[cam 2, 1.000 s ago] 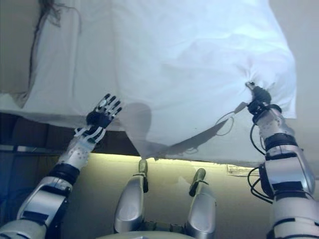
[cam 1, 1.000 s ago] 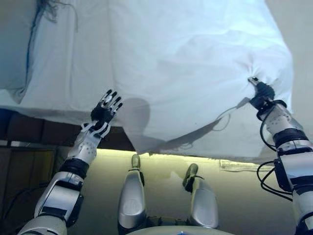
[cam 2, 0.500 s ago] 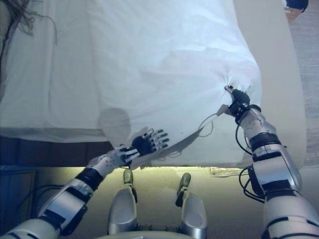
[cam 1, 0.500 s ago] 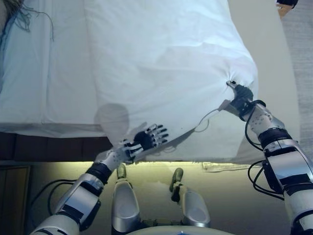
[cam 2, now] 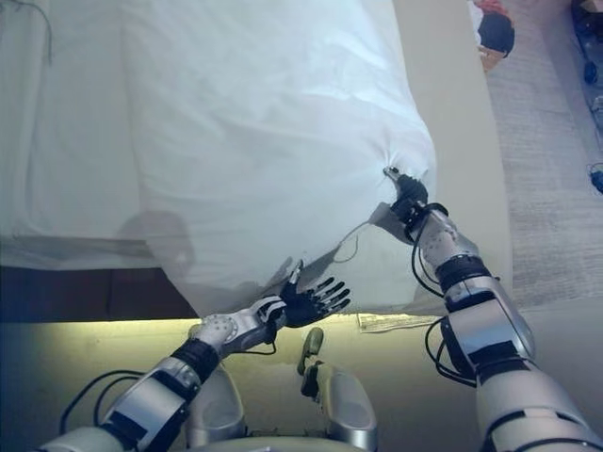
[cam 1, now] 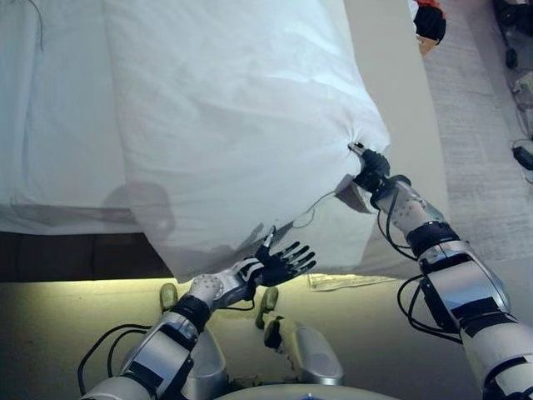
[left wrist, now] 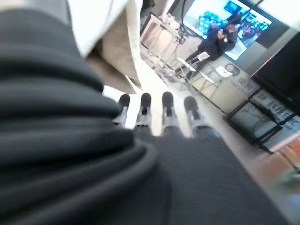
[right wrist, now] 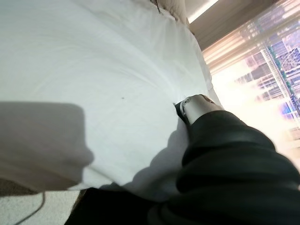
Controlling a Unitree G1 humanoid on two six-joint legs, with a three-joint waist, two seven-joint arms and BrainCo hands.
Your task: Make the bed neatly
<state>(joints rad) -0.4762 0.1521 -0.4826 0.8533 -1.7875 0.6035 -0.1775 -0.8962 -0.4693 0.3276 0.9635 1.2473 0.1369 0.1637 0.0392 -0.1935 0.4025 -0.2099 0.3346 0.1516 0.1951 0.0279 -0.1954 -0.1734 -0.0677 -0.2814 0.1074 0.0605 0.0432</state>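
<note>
A white duvet (cam 1: 225, 117) lies over the bed, its near edge hanging over the bed's side. My right hand (cam 1: 372, 171) is shut on a bunched fold of the duvet near its right corner; the cloth puckers around the fingers (right wrist: 194, 105). My left hand (cam 1: 283, 260) is open, fingers spread, just below the duvet's hanging lower edge and holding nothing. The left wrist view shows its straight fingers (left wrist: 154, 110) by a hanging piece of the cloth (left wrist: 105, 23).
A white sheet (cam 1: 42, 108) covers the mattress to the left of the duvet. The dark bed frame (cam 1: 75, 254) shows under it. A beige strip of bed (cam 1: 391, 83) runs to the right, then grey carpet (cam 1: 483, 142). A person (cam 1: 429, 21) shows at the top right.
The camera has swung right, so the bed has shifted left in view. My left hand has moved down and right to below the duvet's edge. My right hand keeps its hold on the cloth.
</note>
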